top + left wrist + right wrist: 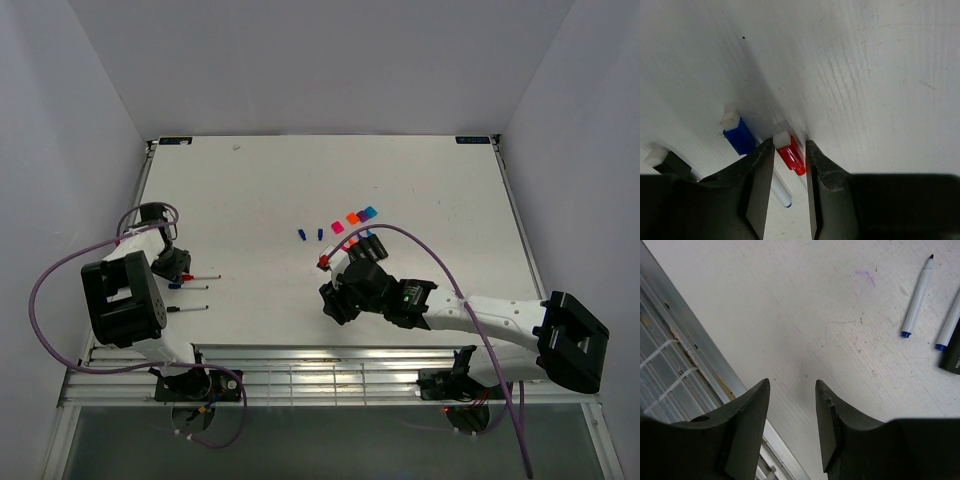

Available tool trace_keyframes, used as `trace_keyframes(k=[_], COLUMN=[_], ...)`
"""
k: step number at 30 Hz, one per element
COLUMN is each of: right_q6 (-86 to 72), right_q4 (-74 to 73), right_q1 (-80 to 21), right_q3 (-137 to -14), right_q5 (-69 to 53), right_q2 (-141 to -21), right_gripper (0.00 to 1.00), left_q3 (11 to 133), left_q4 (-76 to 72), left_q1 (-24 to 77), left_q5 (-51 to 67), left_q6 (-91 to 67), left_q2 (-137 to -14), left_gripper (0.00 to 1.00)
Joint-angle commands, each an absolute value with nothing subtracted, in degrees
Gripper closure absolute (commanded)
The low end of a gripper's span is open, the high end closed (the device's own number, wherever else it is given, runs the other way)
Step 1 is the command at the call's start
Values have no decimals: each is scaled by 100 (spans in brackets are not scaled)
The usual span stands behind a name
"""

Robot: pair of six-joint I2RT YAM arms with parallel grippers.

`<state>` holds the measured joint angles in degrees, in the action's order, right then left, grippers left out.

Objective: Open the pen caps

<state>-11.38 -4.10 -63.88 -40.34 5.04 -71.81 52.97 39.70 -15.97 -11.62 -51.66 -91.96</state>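
The left gripper [790, 142] is straddling a small red translucent plastic cap [791, 156] with a white plug at its tip. Its jaws are standing narrow, one on each side, though I cannot tell whether the pads are pressing yet. Toward 9 o'clock of it in the left wrist view, a blue plastic cap [740, 136] of the same build is lying just beside it, and a black capped end [671, 163] is showing near 8 o'clock.

The right gripper [792, 384] is hovering about half open and empty, with a thin white uncapped pen [916, 296] lying toward 1 o'clock in its own view. From above, loose coloured caps [352, 217] are lying near the table's middle, at 12 o'clock of that gripper.

To do this step well, the left jaws should be closing squarely on the red cap alone (the blue neighbour is close enough to get nudged). The pull should then run straight along the pen's axis, with the other arm holding the body, because a skewed pull probably lets so small a cap slip.

The white scuffed table [420, 180] is carrying faint purple and pink ink smudges [865, 277]. A slatted metal rail [300, 375] is running along its 6 o'clock edge, and plain white walls [300, 60] are enclosing the other sides.
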Motion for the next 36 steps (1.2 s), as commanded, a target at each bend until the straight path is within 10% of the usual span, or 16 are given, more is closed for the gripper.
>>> trace_keyframes(k=[1, 15, 21, 25, 36], right_q6=[-1055, -1020, -1046, -1177, -1651], right_q4=[-176, -369, -632, -756, -660], right_q1=[-6407, -6381, -6311, -6293, -5310], right_q3=[-3990, -4210, -4535, -4737, -5545], right_q5=[624, 1063, 1449, 1827, 135], right_q2=[-7110, -7181, -7207, -7233, -7936], right_gripper=[53, 53, 40, 6, 10], left_q3=[5344, 5572, 5914, 6213, 5759], left_q4=[3788, 3463, 3349, 3243, 1857], left_q1=[-1626, -1626, -1626, -1617, -609], left_q5=[-1309, -853, -388, 235, 1783], left_q6=[-5221, -5133, -5054, -5071, -4413], left_q2=[-9281, -9510, -9606, -9703, -8465], left_gripper=[58, 80, 91, 100, 100])
